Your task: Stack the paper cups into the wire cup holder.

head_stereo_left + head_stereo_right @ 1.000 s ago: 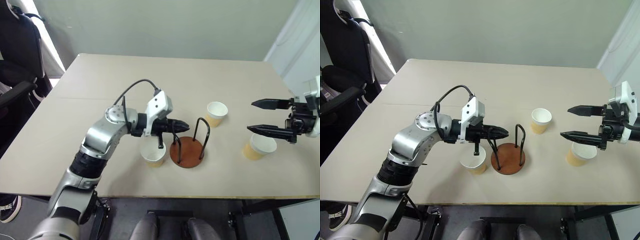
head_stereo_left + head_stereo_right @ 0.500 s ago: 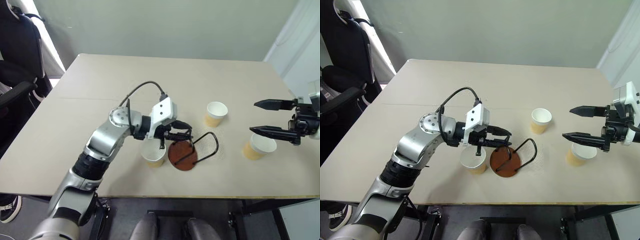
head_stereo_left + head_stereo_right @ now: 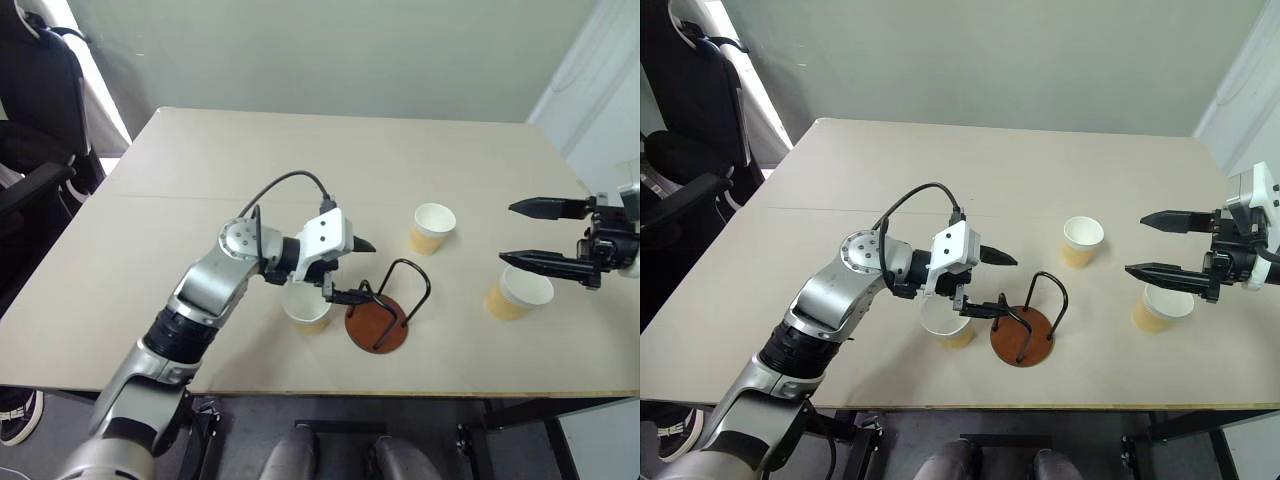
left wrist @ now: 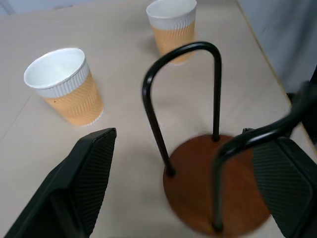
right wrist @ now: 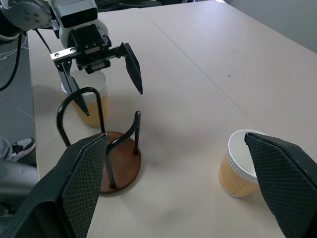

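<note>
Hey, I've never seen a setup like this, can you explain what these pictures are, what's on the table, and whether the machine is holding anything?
It is a two-armed humanoid robot. Two pictures look down from its head; two come from cameras on its wrists. On the table stand three paper cups and a wire cup holder, which stands upright with no cup in it. The left end effector is open around one of the holder's hoops; whether it touches the wire is unclear. The right end effector hovers open above one cup. Neither holds anything.
</note>
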Available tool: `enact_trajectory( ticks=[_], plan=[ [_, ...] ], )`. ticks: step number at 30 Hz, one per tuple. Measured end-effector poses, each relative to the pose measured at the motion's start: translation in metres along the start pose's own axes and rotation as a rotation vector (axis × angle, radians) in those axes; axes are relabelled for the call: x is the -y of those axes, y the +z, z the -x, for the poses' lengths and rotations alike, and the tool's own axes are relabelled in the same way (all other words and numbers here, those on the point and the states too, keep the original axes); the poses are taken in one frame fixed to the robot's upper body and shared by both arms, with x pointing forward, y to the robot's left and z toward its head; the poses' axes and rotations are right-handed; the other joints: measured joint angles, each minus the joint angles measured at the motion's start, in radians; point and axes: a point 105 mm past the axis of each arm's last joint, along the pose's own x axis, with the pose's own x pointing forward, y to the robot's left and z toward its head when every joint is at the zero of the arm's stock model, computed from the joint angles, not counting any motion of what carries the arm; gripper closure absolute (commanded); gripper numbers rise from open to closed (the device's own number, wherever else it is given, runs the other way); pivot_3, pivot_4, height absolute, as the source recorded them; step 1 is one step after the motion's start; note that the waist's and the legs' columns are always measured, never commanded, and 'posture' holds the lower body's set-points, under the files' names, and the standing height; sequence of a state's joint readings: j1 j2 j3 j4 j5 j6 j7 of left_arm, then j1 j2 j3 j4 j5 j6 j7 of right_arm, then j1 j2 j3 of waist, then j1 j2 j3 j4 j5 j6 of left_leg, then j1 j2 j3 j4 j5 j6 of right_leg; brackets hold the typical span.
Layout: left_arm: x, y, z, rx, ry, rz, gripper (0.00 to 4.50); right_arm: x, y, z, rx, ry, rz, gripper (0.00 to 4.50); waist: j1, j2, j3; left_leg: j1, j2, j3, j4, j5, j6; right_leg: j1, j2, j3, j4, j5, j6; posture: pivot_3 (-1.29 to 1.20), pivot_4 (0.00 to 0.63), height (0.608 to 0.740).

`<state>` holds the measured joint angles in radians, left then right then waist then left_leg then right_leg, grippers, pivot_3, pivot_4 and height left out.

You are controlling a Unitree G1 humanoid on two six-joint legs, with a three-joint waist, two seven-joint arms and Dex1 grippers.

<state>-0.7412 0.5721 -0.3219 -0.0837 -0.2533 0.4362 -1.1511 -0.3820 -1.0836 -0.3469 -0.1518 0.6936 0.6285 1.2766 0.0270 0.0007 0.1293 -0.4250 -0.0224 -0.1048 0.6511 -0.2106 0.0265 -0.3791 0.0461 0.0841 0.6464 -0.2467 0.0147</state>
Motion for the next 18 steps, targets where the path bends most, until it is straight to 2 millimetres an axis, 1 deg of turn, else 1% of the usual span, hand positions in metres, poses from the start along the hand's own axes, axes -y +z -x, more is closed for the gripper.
enact_trajectory(
  ticks=[4, 9, 12, 13, 15, 18],
  plan=[
    [-0.006, -0.001, 0.011, -0.029, 0.020, -0.032, 0.15, 0.000, 0.000, 0.000, 0.000, 0.001, 0.000, 0.00, 0.000, 0.000, 0.000, 0.000, 0.000, 0.000, 0.000, 0.000, 0.000, 0.000, 0.000, 0.000, 0.000, 0.000, 0.000, 0.00, 0.150, 0.740],
    [-0.012, 0.014, 0.027, 0.028, 0.016, -0.047, 0.15, 0.000, 0.001, 0.000, 0.002, 0.002, 0.003, 0.00, 0.000, 0.000, 0.000, 0.000, 0.000, 0.000, 0.000, 0.000, 0.000, 0.000, 0.000, 0.000, 0.000, 0.000, 0.000, 0.00, 0.150, 0.740],
    [-0.016, 0.022, 0.043, 0.037, 0.012, -0.056, 0.15, 0.000, 0.001, -0.001, 0.003, 0.003, 0.003, 0.00, -0.001, 0.000, 0.000, 0.000, 0.000, 0.000, -0.001, -0.001, 0.000, -0.001, 0.000, 0.000, 0.000, 0.000, -0.001, 0.00, 0.150, 0.740],
    [-0.018, 0.025, 0.052, 0.029, 0.017, -0.067, 0.15, 0.001, 0.002, -0.001, 0.004, 0.003, 0.003, 0.00, -0.002, 0.000, 0.000, 0.000, 0.000, 0.000, -0.001, -0.001, 0.000, -0.001, 0.000, 0.000, 0.000, 0.001, -0.001, 0.00, 0.150, 0.740],
    [-0.020, 0.027, 0.062, 0.015, 0.027, -0.077, 0.15, 0.002, 0.002, -0.001, 0.006, 0.002, 0.004, 0.00, -0.002, 0.001, 0.000, 0.000, 0.000, 0.000, -0.001, -0.001, 0.000, -0.001, 0.000, 0.000, 0.000, 0.001, -0.001, 0.00, 0.150, 0.740],
    [-0.020, 0.025, 0.066, 0.000, 0.020, -0.075, 0.15, 0.003, 0.002, -0.002, 0.008, 0.003, 0.005, 0.00, 0.000, 0.001, 0.000, -0.001, 0.000, 0.000, -0.001, -0.001, 0.001, -0.001, 0.000, 0.000, 0.000, 0.001, -0.001, 0.00, 0.150, 0.740]
  ],
)
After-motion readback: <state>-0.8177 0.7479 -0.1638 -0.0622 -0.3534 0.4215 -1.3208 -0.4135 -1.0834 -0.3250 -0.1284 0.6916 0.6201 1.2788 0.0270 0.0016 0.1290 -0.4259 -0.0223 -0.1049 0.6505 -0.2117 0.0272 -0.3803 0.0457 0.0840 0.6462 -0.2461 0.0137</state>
